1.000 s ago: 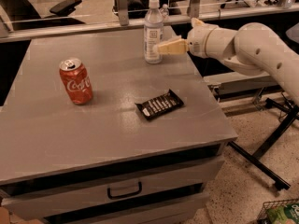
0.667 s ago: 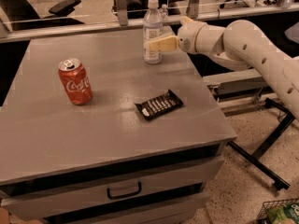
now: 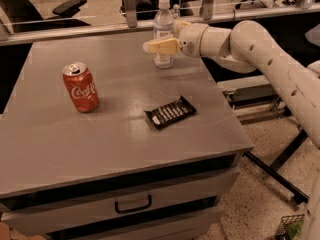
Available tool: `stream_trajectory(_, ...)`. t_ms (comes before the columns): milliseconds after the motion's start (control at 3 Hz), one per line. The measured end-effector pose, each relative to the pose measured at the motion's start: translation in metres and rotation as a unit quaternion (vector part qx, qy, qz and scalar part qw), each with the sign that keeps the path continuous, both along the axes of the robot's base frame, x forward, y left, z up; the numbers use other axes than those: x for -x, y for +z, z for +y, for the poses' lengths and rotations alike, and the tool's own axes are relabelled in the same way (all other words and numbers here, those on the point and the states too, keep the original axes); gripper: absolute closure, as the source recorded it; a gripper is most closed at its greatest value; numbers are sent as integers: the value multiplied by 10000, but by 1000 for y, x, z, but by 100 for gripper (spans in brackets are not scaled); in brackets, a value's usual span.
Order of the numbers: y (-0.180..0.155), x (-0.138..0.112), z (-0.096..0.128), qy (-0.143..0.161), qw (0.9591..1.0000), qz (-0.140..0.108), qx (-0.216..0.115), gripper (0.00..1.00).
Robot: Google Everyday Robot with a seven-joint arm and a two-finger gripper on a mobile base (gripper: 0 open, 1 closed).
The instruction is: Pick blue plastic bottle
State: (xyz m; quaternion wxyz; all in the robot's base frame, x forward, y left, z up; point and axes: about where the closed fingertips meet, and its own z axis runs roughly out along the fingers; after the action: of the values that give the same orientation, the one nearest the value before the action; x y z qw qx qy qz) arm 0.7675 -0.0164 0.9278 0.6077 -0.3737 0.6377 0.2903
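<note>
Whereas a second ago the gripper point(image 3: 159, 45) was held off to the right of the blue plastic bottle point(image 3: 163, 21), it is now seen brought leftward against it. Its pale yellow end is laid across the front of the white label and reaches past the bottle's left side. The gripper is not yet clamped on the bottle. The bottle is left standing upright on the grey counter point(image 3: 115, 149), near the far edge and toward the far right corner, in the same spot as before. The white arm point(image 3: 260, 54) is stretched in from beyond the right edge. The red Coca-Cola can point(image 3: 80, 88) is found unmoved near the left edge. The dark snack packet point(image 3: 170, 112) is likewise left lying flat where it was, toward the right edge, well apart from both.
</note>
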Motion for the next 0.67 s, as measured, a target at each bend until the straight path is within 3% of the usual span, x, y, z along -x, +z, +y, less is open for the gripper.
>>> stream_trajectory(333, 3, 7, 11, 298, 9995, -8, -130, 48)
stream_trajectory(667, 10, 11, 10, 371, 9991, -93, -197, 72)
